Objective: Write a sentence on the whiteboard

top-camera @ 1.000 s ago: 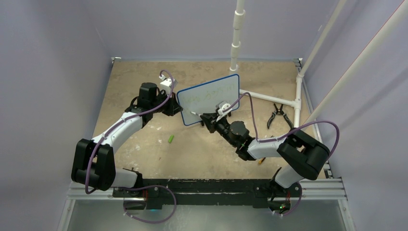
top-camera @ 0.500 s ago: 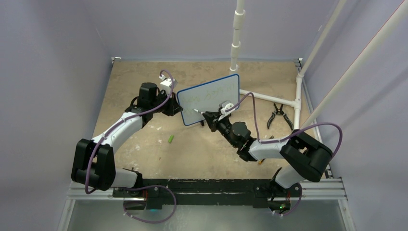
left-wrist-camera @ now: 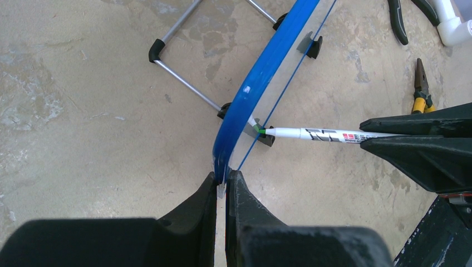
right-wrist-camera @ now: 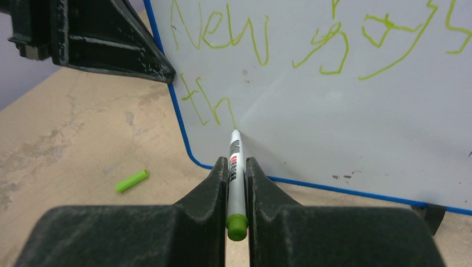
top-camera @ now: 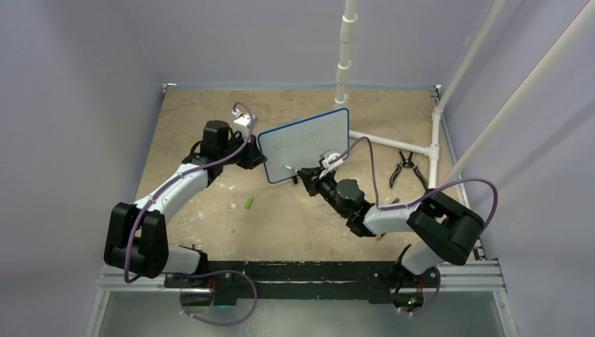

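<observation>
The whiteboard (top-camera: 306, 142) stands upright mid-table, white with a thin blue frame (left-wrist-camera: 253, 89). My left gripper (left-wrist-camera: 224, 181) is shut on its left edge, seen from above as the left gripper (top-camera: 254, 156). The sentence (right-wrist-camera: 234, 39) is in green: one row across the top, and "th" (right-wrist-camera: 209, 103) starting a second row. My right gripper (right-wrist-camera: 236, 162) is shut on a white marker (right-wrist-camera: 236, 150) with a green end. The marker's tip touches the board just right of the "th". The marker (left-wrist-camera: 317, 134) meets the board low on its face.
A green marker cap (top-camera: 249, 203) lies on the tan table, front left of the board. Black pliers (top-camera: 405, 168) and a white pipe frame (top-camera: 393, 144) sit to the right. A second tool with yellow handles (left-wrist-camera: 421, 89) lies near them. The board's wire stand (left-wrist-camera: 183, 83) juts out behind.
My right gripper has carried the marker tip a little to the right along the board's lower row. The left arm and the board have not moved.
</observation>
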Action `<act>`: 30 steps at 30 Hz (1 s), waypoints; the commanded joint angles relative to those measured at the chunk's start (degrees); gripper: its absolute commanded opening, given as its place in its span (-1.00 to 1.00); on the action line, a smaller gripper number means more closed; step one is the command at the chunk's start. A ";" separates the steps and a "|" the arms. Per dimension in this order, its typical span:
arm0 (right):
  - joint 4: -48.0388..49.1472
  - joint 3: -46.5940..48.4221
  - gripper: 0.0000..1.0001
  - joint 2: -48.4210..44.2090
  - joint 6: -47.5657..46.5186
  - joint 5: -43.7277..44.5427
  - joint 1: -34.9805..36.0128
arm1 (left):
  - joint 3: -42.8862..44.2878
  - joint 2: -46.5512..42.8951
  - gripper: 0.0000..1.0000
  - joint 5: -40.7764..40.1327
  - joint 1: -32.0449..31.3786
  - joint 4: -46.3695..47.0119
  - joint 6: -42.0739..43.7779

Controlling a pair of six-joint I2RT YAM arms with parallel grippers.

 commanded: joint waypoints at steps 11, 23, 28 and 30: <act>3.19 -2.62 -1.00 -4.75 -0.55 -1.47 -0.22 | 1.59 -2.20 -1.00 0.36 -0.14 1.52 -0.28; 3.34 0.26 -1.00 -2.70 -2.08 0.94 -0.23 | 1.39 -2.17 -1.00 0.35 -0.14 1.61 -0.21; 4.14 1.39 -1.00 -1.04 -1.99 1.27 -0.23 | 1.37 -2.04 -1.00 0.53 -0.14 1.61 -0.10; 4.14 1.93 -1.00 -0.16 -1.99 1.74 -0.23 | 1.43 -2.03 -1.00 0.53 -0.14 1.63 -0.10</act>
